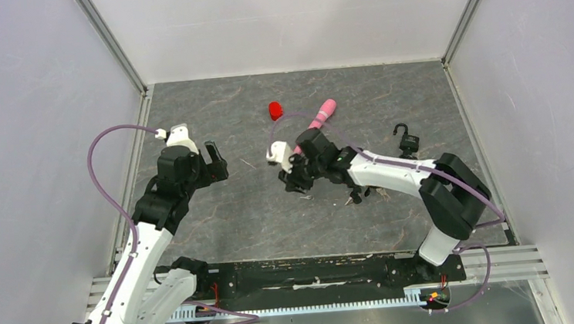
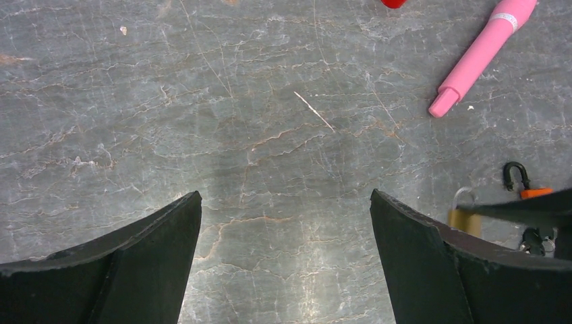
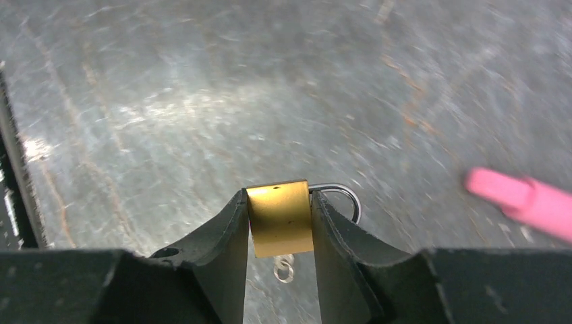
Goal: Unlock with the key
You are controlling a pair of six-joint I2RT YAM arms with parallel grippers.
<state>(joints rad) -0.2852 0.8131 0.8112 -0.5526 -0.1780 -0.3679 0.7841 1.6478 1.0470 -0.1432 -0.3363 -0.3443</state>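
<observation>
1. The right tool (image 3: 278,197), at the lower centre of its wrist view, clamps a brass padlock (image 3: 280,223) between both fingers, with the silver shackle pointing right.
2. The left tool (image 2: 284,196) stands wide open above the grey table (image 2: 202,101), holding nothing.
3. In the overhead view, a pink pen (image 1: 322,114) and a red cap (image 1: 275,110) lie above centre, near the right tool.

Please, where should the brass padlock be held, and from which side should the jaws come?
Hold the padlock by its brass body, not the thin curved shackle. The body has flat opposite sides that suit the jaws; the right gripper, reaching from above, is closed across them that way, leaving the shackle free.
</observation>
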